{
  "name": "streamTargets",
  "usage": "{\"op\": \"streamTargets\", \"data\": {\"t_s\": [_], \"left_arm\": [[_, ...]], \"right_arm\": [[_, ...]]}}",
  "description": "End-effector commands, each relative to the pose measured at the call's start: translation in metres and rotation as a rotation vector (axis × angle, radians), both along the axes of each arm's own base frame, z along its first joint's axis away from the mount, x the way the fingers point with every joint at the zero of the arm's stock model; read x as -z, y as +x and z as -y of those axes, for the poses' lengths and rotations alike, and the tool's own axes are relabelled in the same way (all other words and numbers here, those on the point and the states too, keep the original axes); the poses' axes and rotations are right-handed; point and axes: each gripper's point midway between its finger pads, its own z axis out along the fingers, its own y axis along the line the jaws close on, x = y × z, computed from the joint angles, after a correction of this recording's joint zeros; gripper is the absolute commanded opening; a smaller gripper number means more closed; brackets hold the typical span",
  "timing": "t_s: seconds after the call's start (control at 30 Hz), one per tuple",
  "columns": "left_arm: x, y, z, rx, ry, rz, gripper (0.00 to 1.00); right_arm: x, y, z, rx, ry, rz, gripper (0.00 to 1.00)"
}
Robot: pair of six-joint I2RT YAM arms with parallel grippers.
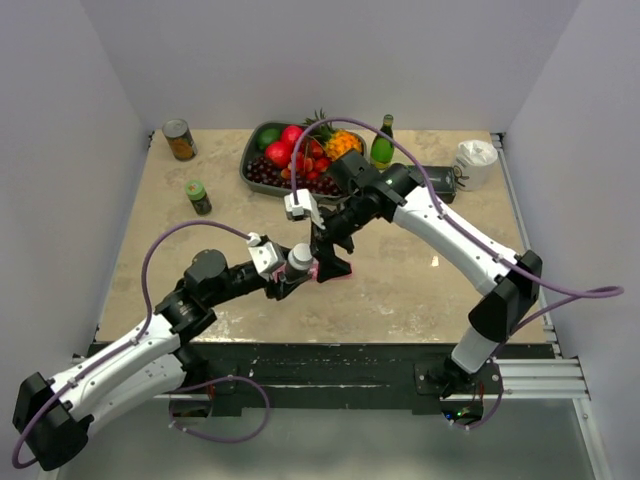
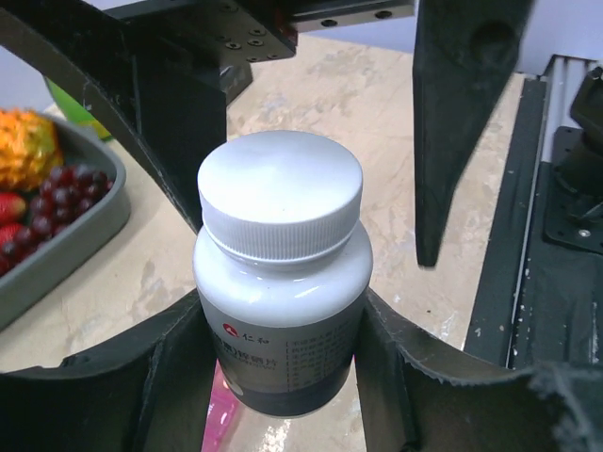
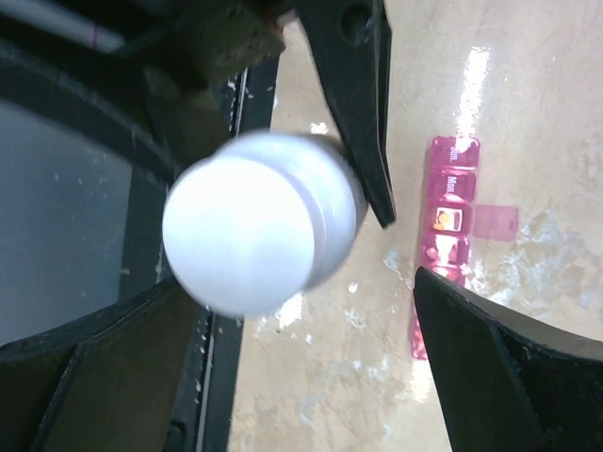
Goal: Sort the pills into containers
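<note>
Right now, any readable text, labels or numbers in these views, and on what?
"仁和", beside a red logo: label of the white pill bottle.
Smaller print on that label: too blurred to read.
Lid markings on the pink pill organiser: blurred, unreadable.
Tin can label: too small to read.

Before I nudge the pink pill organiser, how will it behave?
The pink pill organiser looks light and would probably slide easily: a slim plastic strip flat on the glossy tabletop. Rolling or tipping seems unlikely: it lies low. One lid flap appears open, so it may snag.
</note>
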Motion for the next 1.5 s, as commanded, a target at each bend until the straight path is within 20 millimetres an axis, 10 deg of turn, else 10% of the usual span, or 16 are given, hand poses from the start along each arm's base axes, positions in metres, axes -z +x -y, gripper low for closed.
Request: {"op": "streamTargets", "data": {"t_s": [0.0, 0.37, 1.07, 1.47], "left_arm": [[-0.033, -0.017, 0.004, 0.108, -0.013, 0.091, 0.0], [-0.04, -0.061, 0.016, 0.364, -0.022, 0.049, 0.0], [-0.026, -0.068, 0.043, 0.546, -0.051, -0.045, 0.0], [-0.023, -0.064, 0.045, 0.536, -0.034, -0.065, 0.0]], "right_arm": [[-0.041, -0.02, 0.027, -0.132, 0.071, 0.145, 0.99], [-0.055, -0.025, 0.065, -0.276, 0.169, 0.397, 0.99], [-0.056, -0.065, 0.035, -0.538, 0.327, 0.31, 0.95], [-0.048, -0.074, 0.025, -0.525, 0.289, 0.219, 0.66]]}}
